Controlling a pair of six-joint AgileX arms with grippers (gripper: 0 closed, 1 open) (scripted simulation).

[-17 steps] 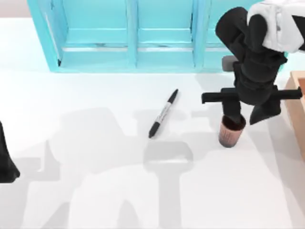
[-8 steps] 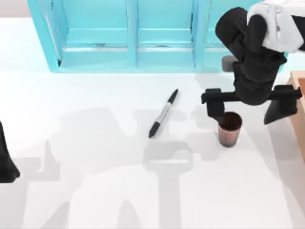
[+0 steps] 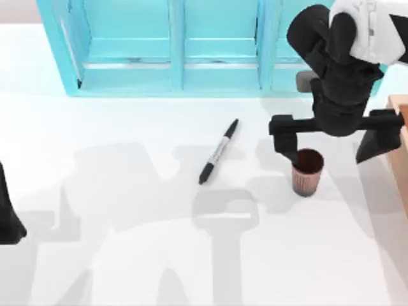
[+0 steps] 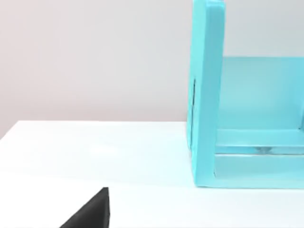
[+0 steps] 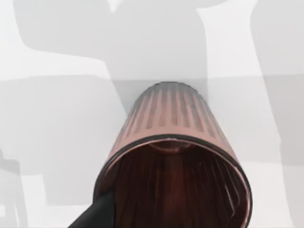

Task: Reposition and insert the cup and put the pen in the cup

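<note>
At the table's left edge, left gripper [image 3: 9, 223] parked, finger state unclear; pen [image 3: 218, 152] lying mid-table; toward the right edge, cup [image 3: 307, 172] upright beneath right gripper [image 3: 333, 137], fingers spread, released; next move probably calls for grasping the pen

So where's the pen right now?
In the top view the pen lies flat on the white table near the middle, left of the upright cup and in front of the blue cabinet.

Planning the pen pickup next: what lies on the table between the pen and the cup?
Nothing: in the top view the stretch between the pen and the upright cup is bare white table, crossed only by shadow.
</note>
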